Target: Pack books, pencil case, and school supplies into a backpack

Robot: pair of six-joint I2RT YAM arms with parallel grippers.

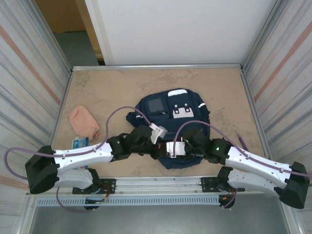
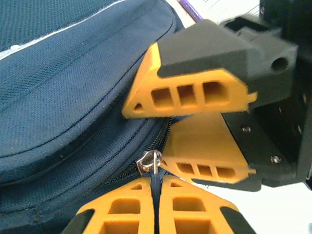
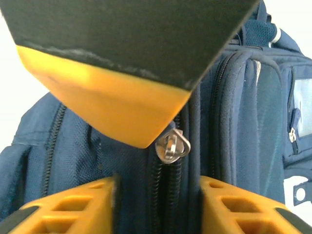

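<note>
left end effector closed at zipper

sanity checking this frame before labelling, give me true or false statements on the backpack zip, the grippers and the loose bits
The large navy-blue fabric backpack lies on the beige table. True.
The left gripper has its fingers shut on the dark pull tab under the metal zip slider. True.
The right gripper is clamped on a pen. False: its fingers stand apart, either side of the zip.
The peach-pink roundish lump is inside the backpack. False: it lies on the table, left of it.
</note>
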